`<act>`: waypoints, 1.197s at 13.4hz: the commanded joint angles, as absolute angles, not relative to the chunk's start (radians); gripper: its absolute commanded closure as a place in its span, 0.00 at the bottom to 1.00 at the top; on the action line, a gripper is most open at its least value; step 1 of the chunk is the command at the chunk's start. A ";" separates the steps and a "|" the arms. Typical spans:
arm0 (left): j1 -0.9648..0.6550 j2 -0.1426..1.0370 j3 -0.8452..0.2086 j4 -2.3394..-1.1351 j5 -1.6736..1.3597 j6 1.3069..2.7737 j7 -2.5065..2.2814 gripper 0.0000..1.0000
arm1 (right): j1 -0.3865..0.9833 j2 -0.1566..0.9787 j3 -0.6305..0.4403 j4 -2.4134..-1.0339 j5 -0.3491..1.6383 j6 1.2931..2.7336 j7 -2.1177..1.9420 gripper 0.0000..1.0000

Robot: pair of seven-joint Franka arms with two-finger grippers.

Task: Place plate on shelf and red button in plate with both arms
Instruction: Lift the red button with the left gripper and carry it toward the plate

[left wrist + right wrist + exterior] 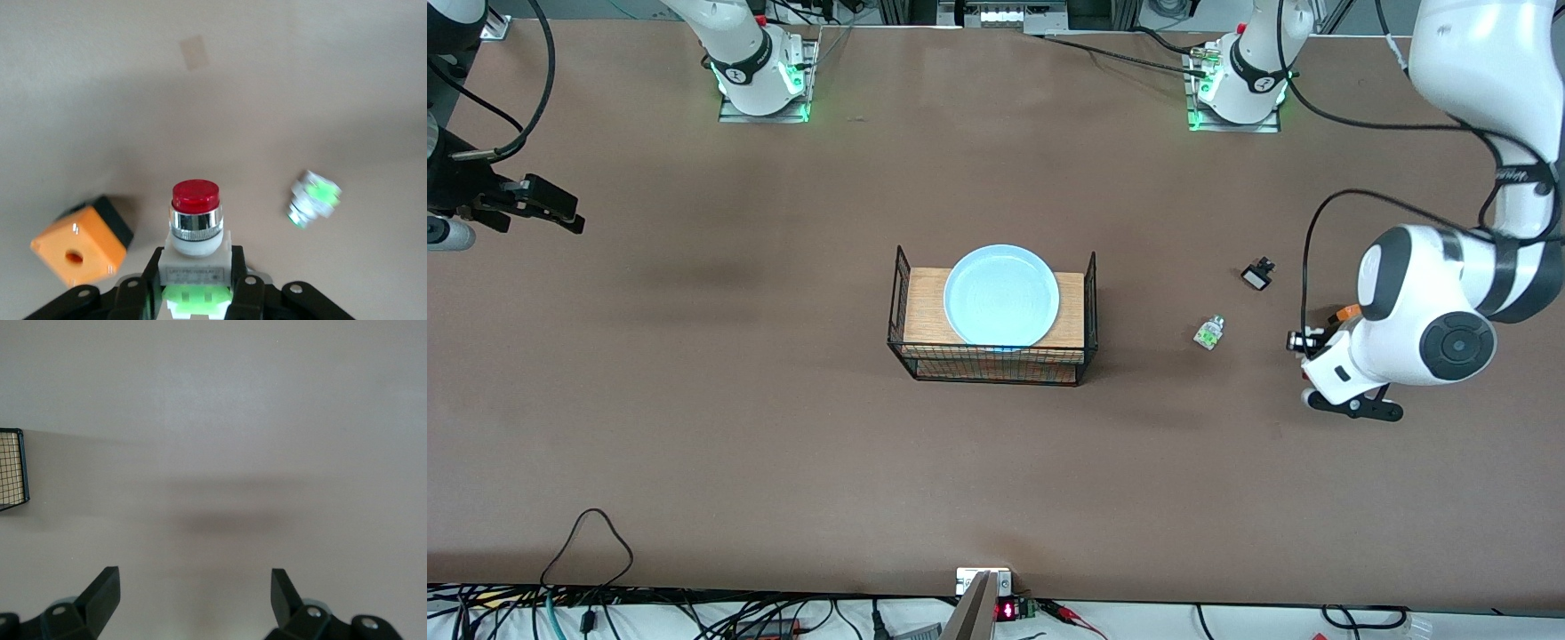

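Observation:
The pale blue plate (1001, 295) lies on a wooden board in a black wire basket (996, 364) at the table's middle. My left gripper (1316, 396) is over the table toward the left arm's end. In the left wrist view it (195, 273) is shut on the white-and-green body of the red button (195, 227), whose red cap points away from the jaws. My right gripper (551, 209) is open and empty over bare table toward the right arm's end. Its two fingers (103, 590) stand wide apart in the right wrist view.
An orange box with a round hole (80, 243) lies close beside the left gripper and peeks out in the front view (1347, 311). A green-capped part (1209, 332) lies between the basket and the left gripper. A small black part (1258, 274) lies farther from the camera.

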State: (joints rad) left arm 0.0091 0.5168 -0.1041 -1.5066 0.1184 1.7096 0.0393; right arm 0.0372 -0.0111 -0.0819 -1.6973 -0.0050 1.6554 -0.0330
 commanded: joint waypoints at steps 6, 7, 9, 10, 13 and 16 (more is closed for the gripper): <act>0.006 0.469 -0.297 -1.286 0.056 1.445 -0.073 1.00 | 0.032 -0.020 -0.084 -1.655 -0.009 1.594 -0.046 0.00; 0.006 0.469 -0.317 -1.258 0.011 1.424 -0.106 1.00 | 0.032 -0.020 -0.084 -1.652 -0.011 1.591 -0.045 0.00; 0.000 0.469 -0.398 -1.207 -0.055 1.420 -0.176 1.00 | 0.032 -0.020 -0.084 -1.654 -0.014 1.589 -0.044 0.00; -0.021 0.469 -0.431 -1.186 -0.055 1.420 -0.246 1.00 | 0.032 -0.020 -0.086 -1.652 -0.014 1.589 -0.044 0.00; -0.142 0.480 -0.437 -1.148 -0.054 1.431 -0.444 1.00 | 0.031 -0.020 -0.084 -1.654 -0.015 1.589 -0.044 0.00; -0.224 0.506 -0.440 -1.143 -0.063 1.529 -0.628 1.00 | 0.031 -0.020 -0.084 -1.654 -0.015 1.589 -0.044 0.00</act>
